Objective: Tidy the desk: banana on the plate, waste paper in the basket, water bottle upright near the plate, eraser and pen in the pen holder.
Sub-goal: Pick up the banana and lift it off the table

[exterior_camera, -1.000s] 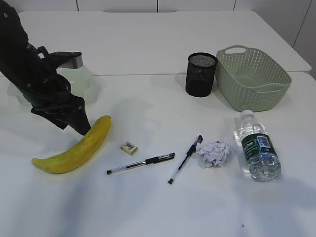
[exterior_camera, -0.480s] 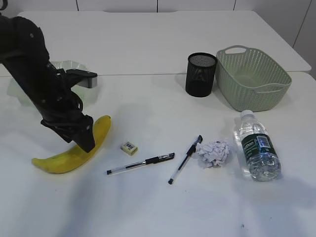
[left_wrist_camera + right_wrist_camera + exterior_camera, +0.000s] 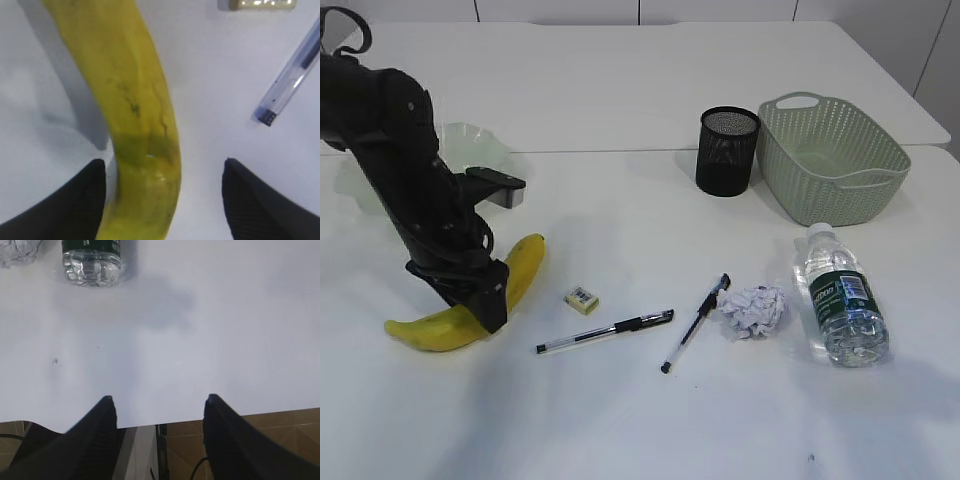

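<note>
A yellow banana (image 3: 522,268) lies on the white table at the left; it fills the left wrist view (image 3: 135,110). My left gripper (image 3: 485,305) (image 3: 165,170) is open and straddles the banana's middle, one finger close on each side. The pale green plate (image 3: 480,150) sits behind the left arm. A small eraser (image 3: 581,298) (image 3: 257,4), two pens (image 3: 610,331) (image 3: 697,320), a crumpled paper ball (image 3: 753,310) (image 3: 20,251) and a water bottle lying on its side (image 3: 840,300) (image 3: 92,260) lie across the middle and right. My right gripper (image 3: 160,407) is open and empty at the table's near edge.
A black mesh pen holder (image 3: 727,150) and a green woven basket (image 3: 845,180) stand at the back right. A second white table lies behind. One pen's tip (image 3: 290,80) lies just right of the left gripper. The table's front edge (image 3: 165,422) is under my right gripper.
My left arm has moved right and down, from beside the banana's upper end to over its middle, with the fingers now on either side of it. Nothing else has moved.
</note>
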Controlling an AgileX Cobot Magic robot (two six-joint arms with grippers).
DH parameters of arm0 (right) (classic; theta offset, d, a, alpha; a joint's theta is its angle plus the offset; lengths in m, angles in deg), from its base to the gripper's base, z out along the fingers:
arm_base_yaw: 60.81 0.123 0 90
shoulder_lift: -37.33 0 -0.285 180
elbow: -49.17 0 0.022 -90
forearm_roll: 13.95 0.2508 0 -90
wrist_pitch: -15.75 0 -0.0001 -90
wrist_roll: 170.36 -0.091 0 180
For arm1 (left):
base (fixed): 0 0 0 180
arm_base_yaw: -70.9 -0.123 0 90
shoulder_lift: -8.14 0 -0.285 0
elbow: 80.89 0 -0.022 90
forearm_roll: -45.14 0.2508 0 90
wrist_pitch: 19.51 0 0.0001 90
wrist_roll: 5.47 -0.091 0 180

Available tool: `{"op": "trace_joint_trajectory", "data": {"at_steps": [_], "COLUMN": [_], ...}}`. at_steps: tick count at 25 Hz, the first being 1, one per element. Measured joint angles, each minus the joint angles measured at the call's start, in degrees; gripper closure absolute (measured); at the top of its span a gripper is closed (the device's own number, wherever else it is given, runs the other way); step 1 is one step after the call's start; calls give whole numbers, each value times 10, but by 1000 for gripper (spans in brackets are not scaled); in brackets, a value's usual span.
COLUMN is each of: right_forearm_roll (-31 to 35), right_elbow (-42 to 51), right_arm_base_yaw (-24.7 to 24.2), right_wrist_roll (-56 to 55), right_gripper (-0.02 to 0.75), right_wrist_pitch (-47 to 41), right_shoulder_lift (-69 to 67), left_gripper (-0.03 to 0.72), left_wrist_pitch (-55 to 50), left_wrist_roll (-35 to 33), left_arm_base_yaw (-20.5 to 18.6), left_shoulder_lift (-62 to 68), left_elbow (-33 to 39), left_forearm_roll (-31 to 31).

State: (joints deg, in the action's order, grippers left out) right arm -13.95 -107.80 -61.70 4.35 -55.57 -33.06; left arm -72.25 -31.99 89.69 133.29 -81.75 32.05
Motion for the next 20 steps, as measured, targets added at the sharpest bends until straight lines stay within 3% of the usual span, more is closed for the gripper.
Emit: {"op": "trace_joint_trajectory", "data": {"at_steps": [8,20], "right_forearm_roll": [-4,-13], "right_elbow": [0,0], "right_arm_base_yaw": [0,0], "right_wrist_roll": [0,0], "right_gripper": [317,317], "right_wrist_pitch": [0,0], "right_shoulder_lift": [0,0], "left_gripper": [187,351], "left_wrist_pitch": [11,19], "left_wrist_roll": [0,0], "left_arm_base_yaw": [0,0], "left_shoulder_lift": [13,13], "left_elbow": [0,0], "left_forearm_roll": [4,46]}}
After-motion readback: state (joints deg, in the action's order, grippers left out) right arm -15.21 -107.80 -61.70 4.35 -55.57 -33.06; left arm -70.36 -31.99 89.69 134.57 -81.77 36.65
